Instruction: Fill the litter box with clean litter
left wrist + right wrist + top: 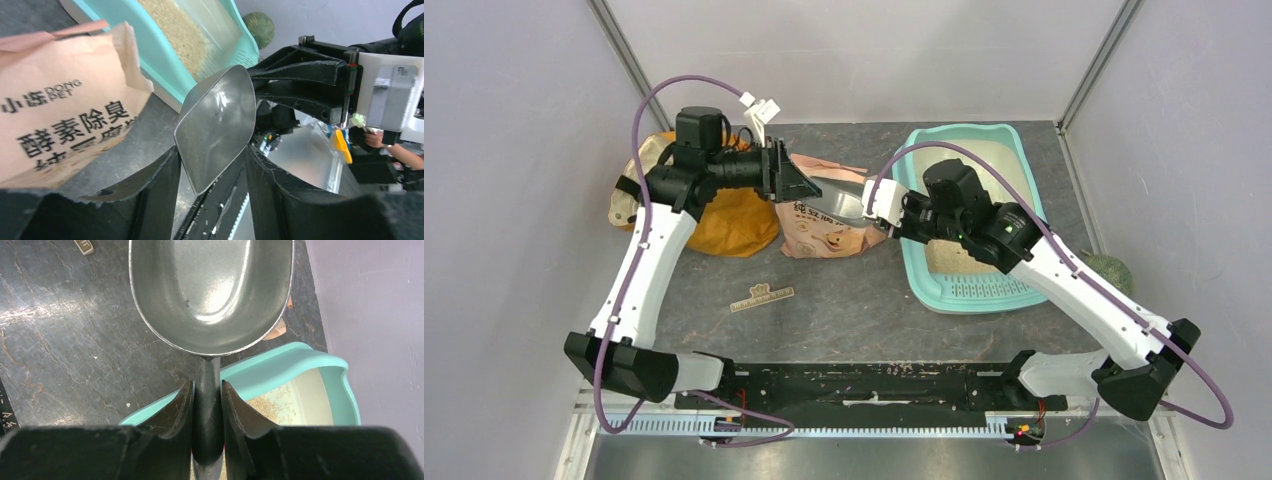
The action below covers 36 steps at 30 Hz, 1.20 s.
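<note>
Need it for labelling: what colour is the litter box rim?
Teal-green; the litter box shows best in the top view.

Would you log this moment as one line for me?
right gripper: shut on scoop handle | scoop: empty, by pouch | left gripper: astride scoop tip, grip unclear | box: some litter

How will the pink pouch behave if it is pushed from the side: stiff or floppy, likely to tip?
Probably floppy: the pouch has thin, creased walls that bend at its top edge. It seems to lean back showing its printed face, so it would likely slump or slide, not roll.
</note>
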Tool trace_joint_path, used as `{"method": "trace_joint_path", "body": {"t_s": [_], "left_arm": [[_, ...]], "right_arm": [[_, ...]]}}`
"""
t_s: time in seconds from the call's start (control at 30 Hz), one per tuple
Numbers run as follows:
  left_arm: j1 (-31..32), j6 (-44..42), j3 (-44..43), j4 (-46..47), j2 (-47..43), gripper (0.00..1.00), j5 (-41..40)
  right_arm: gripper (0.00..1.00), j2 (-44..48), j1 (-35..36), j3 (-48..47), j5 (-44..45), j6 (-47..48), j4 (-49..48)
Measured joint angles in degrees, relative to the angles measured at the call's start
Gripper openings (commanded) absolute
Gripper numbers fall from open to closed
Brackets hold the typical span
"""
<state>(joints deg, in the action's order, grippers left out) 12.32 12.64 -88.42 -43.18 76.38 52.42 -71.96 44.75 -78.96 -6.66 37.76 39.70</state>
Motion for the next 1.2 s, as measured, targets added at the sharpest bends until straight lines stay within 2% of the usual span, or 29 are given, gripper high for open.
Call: {"method": "trace_joint_path", "body": {"t_s": [0.13, 0.2, 0.23, 0.27, 0.33, 0.4, 0.47, 0.57, 0.67, 0.83, 0.97, 1.07, 1.2], "left_arm": [[2.1, 1.62, 1.68, 0.52, 0.74, 0.45, 0.24], [3.34, 2.36, 2.25, 1.25, 1.62, 0.28, 0.28], [3.98, 2.89, 2.56, 1.68, 2.01, 0.13, 0.39], [4.37, 3.61, 2.78, 2.01, 2.29, 0.03, 0.55], [4.74, 5.07, 4.04, 3.89, 2.51, 0.02, -0.92], [4.15, 8.15, 6.8, 8.55, 2.4, 0.02, -0.35], [3.21, 13.55, 11.72, 16.46, 1.29, 0.02, 1.27], [1.42, 20.48, 16.44, 25.97, 0.57, 0.02, 4.48], [-0.76, 24.98, 17.4, 34.99, 0.55, 0.02, 7.26], [-3.78, 33.42, 20.7, 53.86, 0.09, 0.02, 11.65], [-4.24, 37.9, 21.33, 62.71, 1.42, 0.02, 13.05], [-4.22, 40.92, 21.33, 67.89, 2.75, 0.02, 13.25], [-4.22, 45.24, 21.44, 73.81, 4.24, 0.02, 12.52]], "right_arm": [[0.0, 0.68, 0.02, -0.13, -1.4, 1.01, -0.07], [0.0, 0.74, 0.02, -0.74, -1.86, 1.53, -0.09], [0.0, 0.74, 0.02, -1.05, -2.23, 1.9, -0.17], [0.07, 0.76, 0.02, -1.33, -2.67, 2.25, -0.22], [0.46, 1.16, 0.0, -1.84, -2.93, 2.56, -0.15], [0.79, 1.66, -0.04, -2.67, -3.13, 1.9, -0.42], [0.9, 1.75, -0.57, -3.98, -4.31, -0.52, -0.61], [0.93, 1.7, -3.85, -7.17, -9.6, -6.25, 0.26], [0.92, 0.52, -10.71, -13.46, -16.22, -16.11, 2.16], [0.93, -5.81, -20.31, -24.81, -32.02, -37.48, 2.89], [0.95, -11.69, -24.52, -27.85, -45.2, -54.86, -0.42], [0.92, -13.77, -25.81, -26.73, -47.84, -65.46, -3.34], [0.88, -14.12, -26.77, -25.73, -49.22, -74.31, -5.7]]}}
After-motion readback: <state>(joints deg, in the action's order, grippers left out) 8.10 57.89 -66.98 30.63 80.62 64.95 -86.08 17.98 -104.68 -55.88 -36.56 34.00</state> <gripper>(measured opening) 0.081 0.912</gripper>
